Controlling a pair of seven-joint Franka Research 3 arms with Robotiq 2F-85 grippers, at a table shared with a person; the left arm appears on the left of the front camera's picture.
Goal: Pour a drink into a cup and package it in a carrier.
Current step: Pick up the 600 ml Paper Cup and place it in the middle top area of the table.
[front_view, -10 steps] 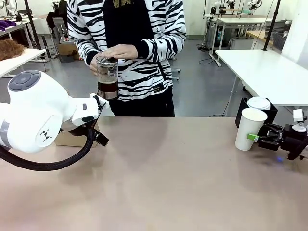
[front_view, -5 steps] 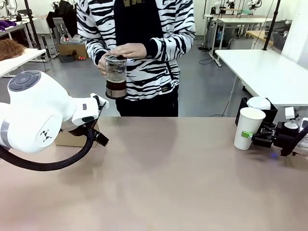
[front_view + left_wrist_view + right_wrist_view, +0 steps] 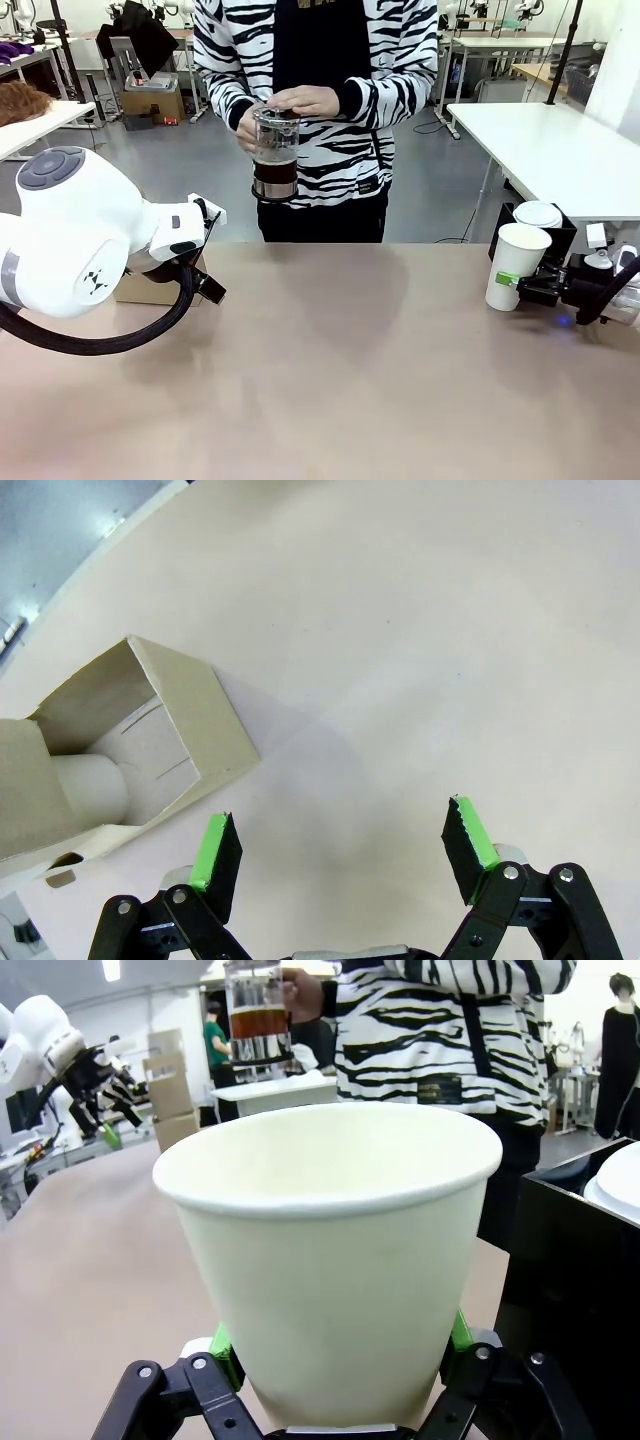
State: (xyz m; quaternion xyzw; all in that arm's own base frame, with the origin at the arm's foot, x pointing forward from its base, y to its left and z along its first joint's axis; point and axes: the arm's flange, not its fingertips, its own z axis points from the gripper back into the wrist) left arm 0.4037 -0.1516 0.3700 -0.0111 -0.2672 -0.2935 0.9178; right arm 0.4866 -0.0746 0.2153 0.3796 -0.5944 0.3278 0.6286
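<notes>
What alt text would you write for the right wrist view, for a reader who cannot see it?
The right gripper grips an open white paper cup low on its sides. Behind it, a person in a striped top holds a glass jug of amber drink.

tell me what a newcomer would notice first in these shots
First, the person in the zebra-striped top across the table, holding a glass jug with brown drink at the bottom. Next, the white paper cup at the table's right end, gripped low by the right arm's jaws. At the left, the other arm's jaws hang open beside a brown cardboard carrier.
</notes>
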